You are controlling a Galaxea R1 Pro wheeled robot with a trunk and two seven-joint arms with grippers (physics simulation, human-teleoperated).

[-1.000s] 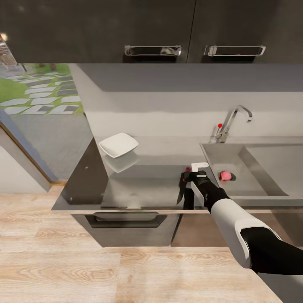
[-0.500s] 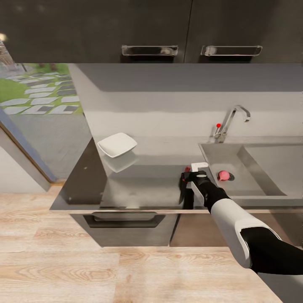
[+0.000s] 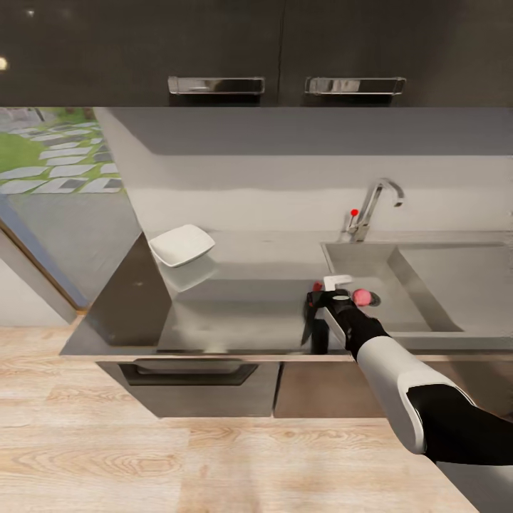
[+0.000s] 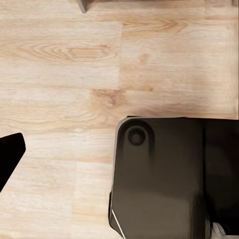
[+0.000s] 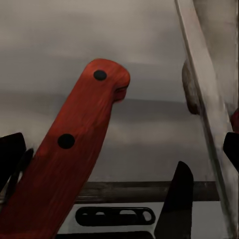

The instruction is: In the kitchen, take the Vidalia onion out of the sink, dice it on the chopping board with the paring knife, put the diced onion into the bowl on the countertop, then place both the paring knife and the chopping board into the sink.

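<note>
My right gripper (image 3: 314, 305) is shut on the paring knife (image 3: 307, 326) over the countertop (image 3: 235, 313), close to its front edge and just left of the sink (image 3: 420, 324). The dark blade points down and the reddish-brown handle (image 5: 74, 149) sticks up between the black fingers (image 5: 177, 199). The pinkish-red Vidalia onion (image 3: 361, 296) lies in the basin by the drain, right beside my wrist. The white bowl (image 3: 182, 245) sits at the counter's back left. The chopping board is out of view. The left wrist view looks down at wood floor (image 4: 59, 59), with one black fingertip (image 4: 9, 152) at its edge.
An angular chrome faucet (image 3: 372, 206) with a red knob stands behind the sink. Dark wall cabinets (image 3: 214, 50) with bar handles hang above. A drawer (image 3: 189, 377) lies below the counter front. The counter ends at the left beside a glass door (image 3: 43, 185). My dark base (image 4: 164, 179) stands on the floor.
The whole head view has shifted: counter, bowl, faucet and sink slid left in the picture, so the camera moved right. My right gripper still holds the knife, now nearer the onion.
</note>
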